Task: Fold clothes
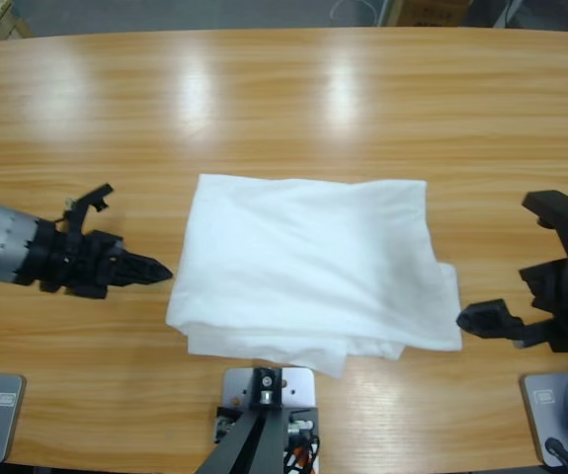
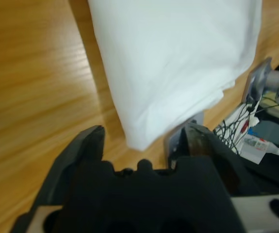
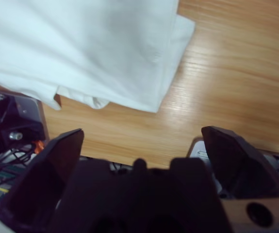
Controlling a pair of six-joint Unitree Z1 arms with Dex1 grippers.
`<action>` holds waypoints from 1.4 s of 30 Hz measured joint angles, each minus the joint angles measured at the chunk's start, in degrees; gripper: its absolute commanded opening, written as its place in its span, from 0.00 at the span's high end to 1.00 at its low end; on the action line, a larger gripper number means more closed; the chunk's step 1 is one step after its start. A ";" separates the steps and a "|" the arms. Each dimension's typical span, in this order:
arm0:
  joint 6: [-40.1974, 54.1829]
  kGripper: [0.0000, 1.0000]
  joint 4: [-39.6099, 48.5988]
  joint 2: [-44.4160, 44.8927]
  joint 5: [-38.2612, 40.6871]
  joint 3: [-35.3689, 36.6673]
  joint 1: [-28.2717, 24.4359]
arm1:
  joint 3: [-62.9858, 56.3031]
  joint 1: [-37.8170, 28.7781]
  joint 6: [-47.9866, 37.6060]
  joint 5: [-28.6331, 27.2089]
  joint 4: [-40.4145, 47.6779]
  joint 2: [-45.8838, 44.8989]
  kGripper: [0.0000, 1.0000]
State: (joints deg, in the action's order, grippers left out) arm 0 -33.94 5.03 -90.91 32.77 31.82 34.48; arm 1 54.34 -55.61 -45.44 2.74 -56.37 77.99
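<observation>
The clothes are one white T-shirt (image 1: 303, 262), folded into a rough rectangle in the middle of the wooden table (image 1: 284, 109). My left gripper (image 1: 140, 242) lies just left of the shirt's left edge, open and holding nothing. In the left wrist view the shirt (image 2: 178, 58) has its near corner hanging just beyond the left gripper (image 2: 145, 133). My right gripper (image 1: 501, 262) stands wide open at the shirt's lower right corner, both jaws well above the cloth. In the right wrist view the folded layers of the shirt (image 3: 81, 43) lie ahead of the right gripper (image 3: 144, 141), apart from it.
Bare wood (image 1: 293, 89) stretches behind the shirt to the table's far edge. Loose cables and small parts (image 2: 246, 126) hang by the table's near edge in the left wrist view.
</observation>
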 measured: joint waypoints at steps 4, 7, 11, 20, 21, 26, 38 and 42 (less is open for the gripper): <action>0.18 0.10 -9.40 -6.25 0.99 -5.15 -0.27 | -1.78 0.02 -0.32 0.33 0.00 -3.29 0.00; 0.19 0.11 -15.85 -8.96 1.56 -5.44 -0.37 | -2.45 0.02 -0.73 0.37 -0.54 -5.34 0.00; 0.19 0.15 -20.81 -12.37 2.09 -4.45 -0.39 | -2.76 0.02 -0.88 0.52 -1.77 -6.89 0.00; -0.32 0.37 -23.99 -16.14 3.46 -2.13 -0.35 | -3.03 0.02 -0.88 0.52 -1.66 -6.82 0.00; -0.51 0.52 -24.04 -16.40 3.46 -1.88 -0.24 | -3.03 0.02 -0.88 0.52 -1.43 -6.78 0.00; -0.79 1.00 -24.17 -17.29 3.10 -0.82 0.41 | -3.78 0.02 -0.88 0.52 -0.91 -6.60 0.00; -0.83 1.00 -25.02 -18.39 -4.40 -0.28 4.11 | -4.34 0.02 -0.88 0.40 -0.88 -6.03 0.02; -0.83 1.00 -23.78 -17.69 -7.81 0.22 5.36 | -4.34 0.02 -0.88 -0.03 -0.88 -6.03 0.02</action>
State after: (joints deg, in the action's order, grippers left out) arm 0 -34.77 -18.75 -108.60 24.96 32.04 39.84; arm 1 50.01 -55.58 -46.32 2.71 -57.25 71.96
